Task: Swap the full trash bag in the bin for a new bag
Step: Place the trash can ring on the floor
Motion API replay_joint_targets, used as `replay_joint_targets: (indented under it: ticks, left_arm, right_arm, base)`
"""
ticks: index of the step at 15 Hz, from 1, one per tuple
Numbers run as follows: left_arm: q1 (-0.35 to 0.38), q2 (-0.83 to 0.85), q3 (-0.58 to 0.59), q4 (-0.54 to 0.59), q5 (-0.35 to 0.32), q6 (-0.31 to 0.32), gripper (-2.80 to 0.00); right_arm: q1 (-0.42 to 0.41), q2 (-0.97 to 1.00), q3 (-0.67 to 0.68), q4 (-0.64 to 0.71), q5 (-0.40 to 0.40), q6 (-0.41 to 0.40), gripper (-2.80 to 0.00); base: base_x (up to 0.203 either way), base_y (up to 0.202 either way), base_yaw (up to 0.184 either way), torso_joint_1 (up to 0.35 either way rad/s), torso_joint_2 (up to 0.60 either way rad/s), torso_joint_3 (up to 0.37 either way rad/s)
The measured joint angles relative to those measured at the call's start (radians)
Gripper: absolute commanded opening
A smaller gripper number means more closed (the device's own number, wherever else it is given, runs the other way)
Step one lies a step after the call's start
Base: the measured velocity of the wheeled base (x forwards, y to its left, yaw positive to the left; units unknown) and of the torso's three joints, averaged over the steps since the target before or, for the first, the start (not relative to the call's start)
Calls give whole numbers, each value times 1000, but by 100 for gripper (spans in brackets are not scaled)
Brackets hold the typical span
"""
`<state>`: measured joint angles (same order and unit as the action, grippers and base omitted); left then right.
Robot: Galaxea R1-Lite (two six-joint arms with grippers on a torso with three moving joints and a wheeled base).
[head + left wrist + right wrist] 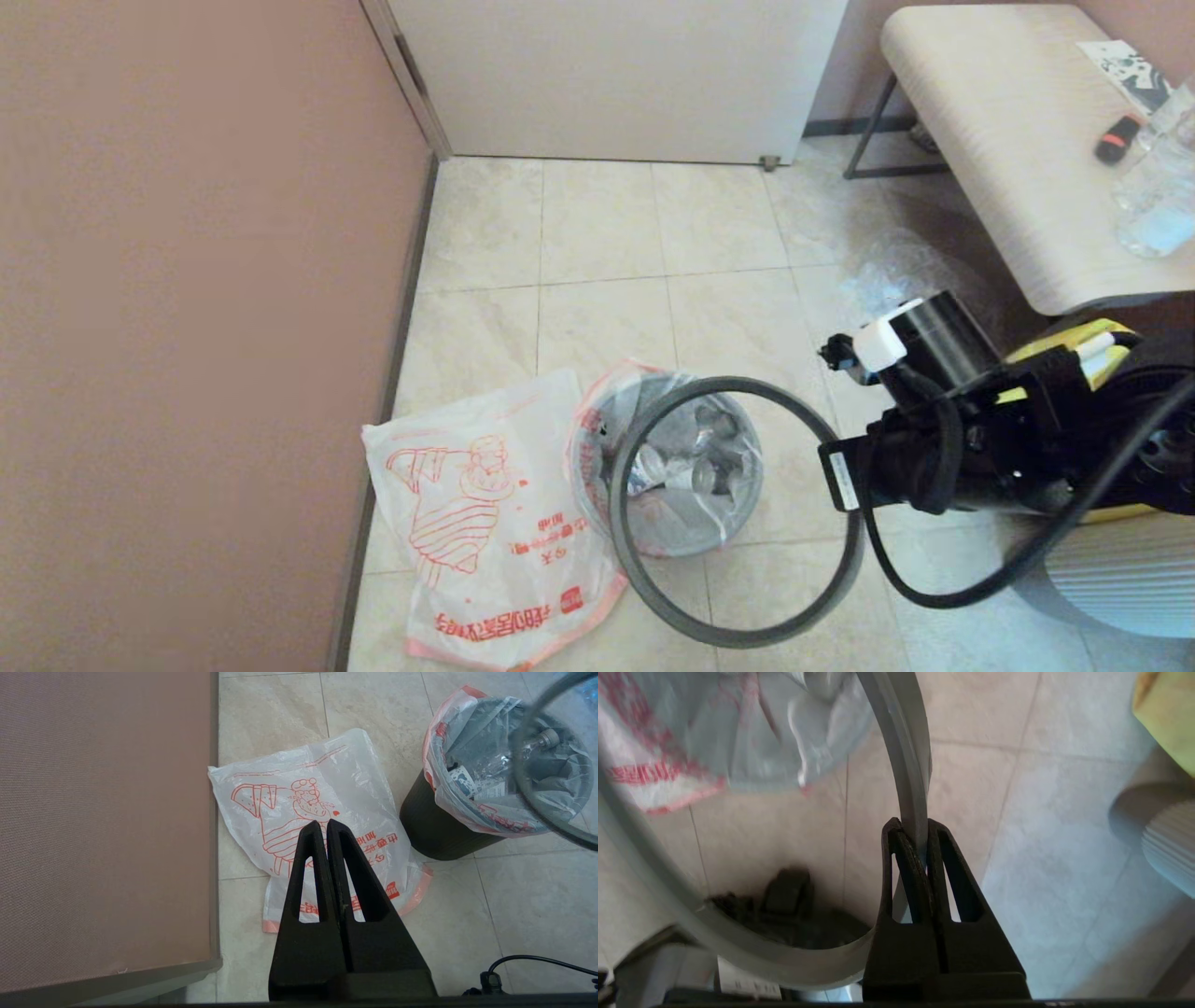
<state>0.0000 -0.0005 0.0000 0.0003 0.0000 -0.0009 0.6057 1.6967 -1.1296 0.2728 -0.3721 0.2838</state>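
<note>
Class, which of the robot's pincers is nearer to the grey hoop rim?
Right. The right pincer is shut on the grey hoop rim, holding it up beside the bin. The left pincer is shut and hangs apart from it, above the new bag.

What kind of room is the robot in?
Probably a corner of a home or office room. There is a tiled floor, a pinkish wall, a white door and a small table nearby, with a little black bin holding rubbish.
</note>
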Motion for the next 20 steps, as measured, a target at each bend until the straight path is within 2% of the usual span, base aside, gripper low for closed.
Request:
replay_joint_targets:
  ticks: [4, 9, 12, 16, 20]
  left_arm:
    - [0, 0, 0, 0, 0, 0, -280]
    - [0, 0, 0, 0, 0, 0, -280]
    - [0, 0, 0, 0, 0, -1, -280]
    - [0, 0, 0, 0, 0, 0, -280]
    - [0, 0, 0, 0, 0, 0, -280]
  right_arm:
    - [-36, -135, 115, 12, 1, 2, -280]
    - [-116, -272, 213, 90, 4, 20, -280]
    - [-207, -343, 264, 158, 4, 20, -280]
    - [-325, -383, 347, 156, 7, 11, -280]
    - [-421, -342, 375, 141, 26, -2, -280]
  base:
    - [0, 0, 0, 0, 0, 0]
    - [0, 0, 0, 0, 0, 0]
    - [0, 0, 0, 0, 0, 0]
    - [0, 0, 0, 0, 0, 0]
    - [0, 0, 0, 0, 0, 0]
